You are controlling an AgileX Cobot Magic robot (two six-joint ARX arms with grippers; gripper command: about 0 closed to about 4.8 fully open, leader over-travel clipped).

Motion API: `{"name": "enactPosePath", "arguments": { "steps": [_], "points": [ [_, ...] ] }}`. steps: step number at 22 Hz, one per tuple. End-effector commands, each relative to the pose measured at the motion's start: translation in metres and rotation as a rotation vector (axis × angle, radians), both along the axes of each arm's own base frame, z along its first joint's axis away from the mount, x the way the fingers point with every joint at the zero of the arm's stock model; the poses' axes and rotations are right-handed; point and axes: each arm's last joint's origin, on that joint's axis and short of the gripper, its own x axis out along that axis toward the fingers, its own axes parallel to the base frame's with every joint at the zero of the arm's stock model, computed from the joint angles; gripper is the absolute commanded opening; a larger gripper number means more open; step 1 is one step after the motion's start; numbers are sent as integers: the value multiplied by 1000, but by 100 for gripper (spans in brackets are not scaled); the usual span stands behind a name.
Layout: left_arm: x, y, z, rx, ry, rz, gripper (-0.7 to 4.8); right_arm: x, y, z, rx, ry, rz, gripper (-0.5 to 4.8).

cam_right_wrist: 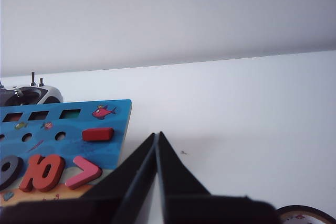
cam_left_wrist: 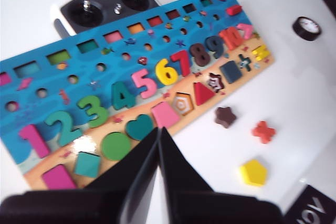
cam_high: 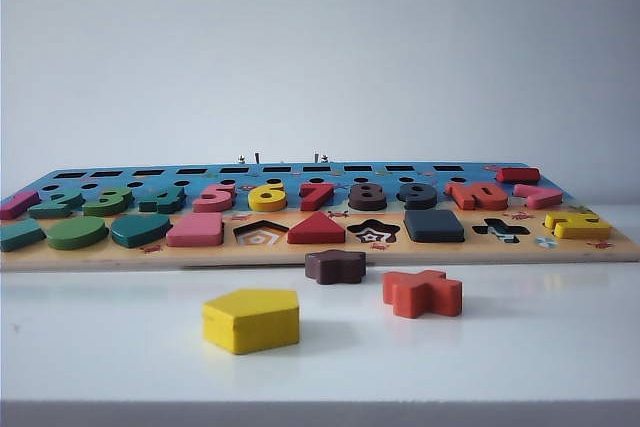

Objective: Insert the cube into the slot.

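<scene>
The cube (cam_high: 434, 225), a flat dark navy square block, lies flush in the shape row of the puzzle board (cam_high: 320, 253), between the star cutout (cam_high: 373, 232) and the cross cutout (cam_high: 500, 230). It fills the slot, whose floor is hidden under it. In the left wrist view the cube (cam_left_wrist: 231, 72) shows seated in the same spot. My left gripper (cam_left_wrist: 158, 129) is shut and empty, raised above the board's near edge by the heart piece. My right gripper (cam_right_wrist: 157, 135) is shut and empty, off the board's end beside the red bar (cam_right_wrist: 97, 134). Neither gripper appears in the exterior view.
Loose on the white table in front of the board lie a yellow pentagon block (cam_high: 251, 320), a dark brown star block (cam_high: 335, 266) and a red cross block (cam_high: 422, 292). A radio controller (cam_left_wrist: 105, 3) sits behind the board. A tape roll (cam_left_wrist: 306, 28) lies off the board's end.
</scene>
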Motion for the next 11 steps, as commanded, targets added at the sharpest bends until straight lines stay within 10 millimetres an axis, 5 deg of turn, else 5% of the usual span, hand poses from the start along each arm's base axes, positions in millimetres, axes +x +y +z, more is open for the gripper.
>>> {"name": "enactPosePath", "arguments": {
  "steps": [1, 11],
  "points": [
    [-1, 3, -12, 35, -101, 87, 17, -4, -2, -1, 8, -62, -17, -6],
    [-3, 9, -33, 108, -379, 267, 17, -7, -6, -12, 9, -97, -55, -6]
  ]
}}
